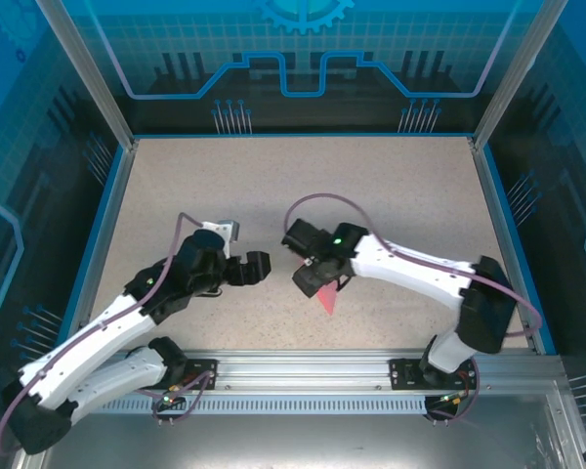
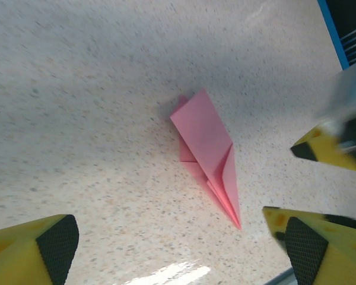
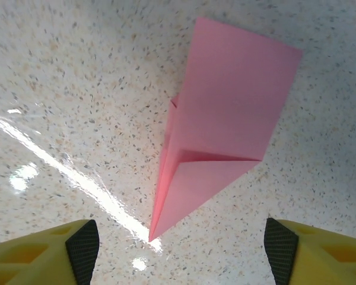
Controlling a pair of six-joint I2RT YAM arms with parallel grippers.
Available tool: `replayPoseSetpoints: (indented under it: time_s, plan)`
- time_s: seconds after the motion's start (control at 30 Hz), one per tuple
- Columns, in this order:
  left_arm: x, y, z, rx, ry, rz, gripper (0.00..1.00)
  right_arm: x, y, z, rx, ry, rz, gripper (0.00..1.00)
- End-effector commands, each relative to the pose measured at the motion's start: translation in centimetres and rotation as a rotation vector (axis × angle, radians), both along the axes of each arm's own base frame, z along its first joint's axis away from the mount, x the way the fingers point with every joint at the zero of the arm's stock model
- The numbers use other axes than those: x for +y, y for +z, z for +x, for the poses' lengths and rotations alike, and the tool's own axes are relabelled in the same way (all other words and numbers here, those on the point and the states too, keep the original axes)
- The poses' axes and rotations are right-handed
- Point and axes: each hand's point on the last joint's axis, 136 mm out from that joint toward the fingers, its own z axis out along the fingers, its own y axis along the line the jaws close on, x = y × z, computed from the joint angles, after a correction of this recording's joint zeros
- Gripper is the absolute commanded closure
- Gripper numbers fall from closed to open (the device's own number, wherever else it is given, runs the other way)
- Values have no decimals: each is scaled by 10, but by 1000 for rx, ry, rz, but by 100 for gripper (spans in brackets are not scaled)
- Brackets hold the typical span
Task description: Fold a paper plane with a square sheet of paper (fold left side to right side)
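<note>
Lying flat on the speckled table, toward its near edge, the paper plane looks unfinished: a slim pink dart with wings not yet folded and a sharp nose. The right gripper hangs just above it, jaws wide and holding nothing. The left gripper, close beside it, is equally wide and empty. I judge that the wing folds remain.
</note>
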Motion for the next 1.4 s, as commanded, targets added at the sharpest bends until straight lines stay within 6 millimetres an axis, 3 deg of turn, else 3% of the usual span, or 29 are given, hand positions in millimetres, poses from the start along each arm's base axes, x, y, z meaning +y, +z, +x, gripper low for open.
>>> replayPoseSetpoints:
  time_s: [0.0, 0.2, 0.4, 0.57, 0.73, 0.9, 1.13, 1.37]
  plan:
    - [-31, -3, 10, 38, -57, -112, 8, -11, 8, 4, 15, -71, 160, 22]
    - [-75, -46, 28, 171, -126, -162, 12, -55, 21, 11, 0, -243, 463, 15]
    - [-100, -81, 54, 196, -117, -186, 18, -89, 11, 5, 32, -367, 671, 3]
    - [-112, -107, 67, 227, -132, -149, 18, -102, -3, -1, 64, -401, 692, 1]
    - [-124, -128, 75, 271, -149, -135, 23, -102, -7, -1, 69, -402, 712, 1]
    - [-140, -135, 83, 285, -194, -155, 47, -105, -13, -2, 66, -394, 689, 1]
    - [-141, -143, 87, 281, -203, -126, 79, -107, -15, 1, 16, -375, 685, 1]
    - [-135, -123, 79, 186, -272, -109, 100, -112, 0, 8, -144, -316, 714, 1]
